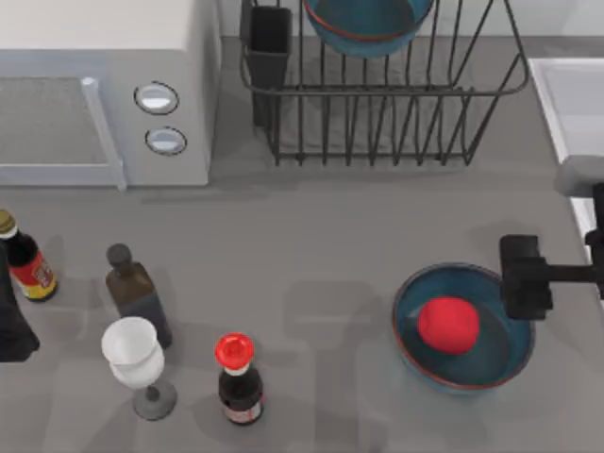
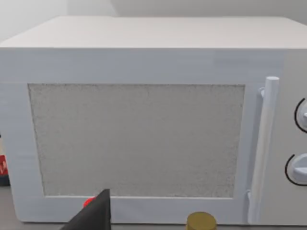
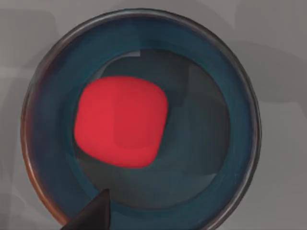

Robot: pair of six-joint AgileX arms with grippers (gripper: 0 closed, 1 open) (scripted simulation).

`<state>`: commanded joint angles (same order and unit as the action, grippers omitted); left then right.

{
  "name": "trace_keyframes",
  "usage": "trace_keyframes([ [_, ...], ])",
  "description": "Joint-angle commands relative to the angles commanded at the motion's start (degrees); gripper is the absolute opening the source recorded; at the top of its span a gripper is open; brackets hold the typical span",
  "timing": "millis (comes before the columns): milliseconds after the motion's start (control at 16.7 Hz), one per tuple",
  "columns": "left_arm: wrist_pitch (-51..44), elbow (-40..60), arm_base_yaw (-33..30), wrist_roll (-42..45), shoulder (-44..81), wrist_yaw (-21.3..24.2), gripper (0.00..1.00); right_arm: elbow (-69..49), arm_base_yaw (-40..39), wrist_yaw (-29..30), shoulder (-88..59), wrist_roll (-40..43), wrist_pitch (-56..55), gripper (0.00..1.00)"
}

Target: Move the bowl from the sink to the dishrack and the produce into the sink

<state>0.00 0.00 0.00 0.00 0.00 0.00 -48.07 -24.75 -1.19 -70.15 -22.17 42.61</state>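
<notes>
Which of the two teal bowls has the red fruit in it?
The bowl on the table, at the top view's right, beside the right hand, holds the red fruit. The other bowl sits in the dishrack.

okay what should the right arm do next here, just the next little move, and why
Probably lower the right gripper toward the smooth bright red fruit. The fruit lies inside a teal-blue glazed bowl on the grey table, not in the white sink, and the gripper sits above that bowl's rim. The other teal bowl already sits in the black wire dishrack.
</notes>
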Motion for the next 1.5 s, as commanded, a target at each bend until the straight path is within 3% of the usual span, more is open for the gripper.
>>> trace_keyframes([
  [420, 0.00, 0.00, 0.00, 0.00, 0.00, 0.00, 1.00, -23.23, -8.86, 1.31, -27.21, -10.68, 16.79, 1.00],
  [660, 0.00, 0.00, 0.00, 0.00, 0.00, 0.00, 1.00, -30.30, -10.99, 1.23, -34.76, -14.19, 20.56, 1.00],
  [1140, 0.00, 0.00, 0.00, 0.00, 0.00, 0.00, 1.00, -30.08, -10.80, 1.21, -35.53, -14.53, 19.90, 1.00],
  [1500, 0.00, 0.00, 0.00, 0.00, 0.00, 0.00, 1.00, -22.06, -11.10, 1.21, -41.19, -14.64, 5.27, 1.00],
])
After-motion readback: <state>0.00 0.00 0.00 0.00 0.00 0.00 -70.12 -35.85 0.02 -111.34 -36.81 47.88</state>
